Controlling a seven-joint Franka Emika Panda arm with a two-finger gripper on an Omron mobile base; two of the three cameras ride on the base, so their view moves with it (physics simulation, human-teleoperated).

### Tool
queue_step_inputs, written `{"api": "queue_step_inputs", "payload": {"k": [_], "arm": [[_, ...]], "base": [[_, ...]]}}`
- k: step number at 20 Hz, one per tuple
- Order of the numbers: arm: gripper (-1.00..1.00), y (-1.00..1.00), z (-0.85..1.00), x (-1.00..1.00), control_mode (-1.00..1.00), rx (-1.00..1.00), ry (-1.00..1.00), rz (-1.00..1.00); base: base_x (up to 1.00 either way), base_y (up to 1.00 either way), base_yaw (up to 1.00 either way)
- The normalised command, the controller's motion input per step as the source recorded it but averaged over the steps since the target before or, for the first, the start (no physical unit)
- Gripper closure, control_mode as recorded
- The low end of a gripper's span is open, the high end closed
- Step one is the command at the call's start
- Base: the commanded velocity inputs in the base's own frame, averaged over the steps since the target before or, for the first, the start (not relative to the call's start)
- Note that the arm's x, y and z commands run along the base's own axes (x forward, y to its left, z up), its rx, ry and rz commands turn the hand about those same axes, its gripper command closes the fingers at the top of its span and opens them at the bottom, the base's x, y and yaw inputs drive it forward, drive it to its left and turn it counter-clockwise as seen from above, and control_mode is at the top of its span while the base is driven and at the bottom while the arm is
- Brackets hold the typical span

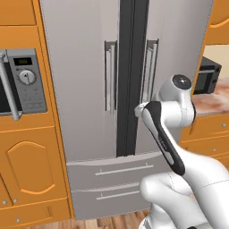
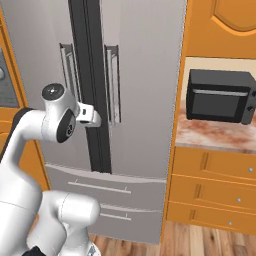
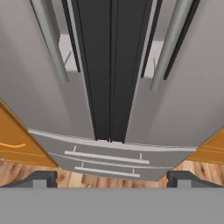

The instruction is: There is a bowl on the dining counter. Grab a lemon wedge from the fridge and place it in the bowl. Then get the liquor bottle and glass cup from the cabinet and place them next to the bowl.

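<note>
Two fridge [image 3: 109,87] doors shut, directly ahead of gripper [image 3: 111,178] (fingers spread wide, empty)

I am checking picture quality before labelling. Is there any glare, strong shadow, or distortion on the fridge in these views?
Left base view: the grey two-door fridge is evenly lit, no glare, only soft shading beside its handles. Right base view: the same flat light; the black microwave casts little shadow. Hand view: the fridge's vertical bar handles splay outward from perspective, slightly soft.

We see orange cupboards [image 1: 27,165] on both sides, a brown wood floor [image 2: 200,242], and a pink stone counter [image 2: 215,135] on the right.
</note>
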Motion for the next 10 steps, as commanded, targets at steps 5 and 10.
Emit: {"api": "queue_step_inputs", "payload": {"k": [5, 10], "arm": [[-1.00, -0.22, 0.14, 0.12, -1.00, 0.07, -0.01, 0.00], [-1.00, -0.58, 0.50, 0.77, -1.00, 0.16, -0.06, -0.01]], "base": [[0.00, 0.00, 0.00], [0.00, 0.00, 0.00]]}}
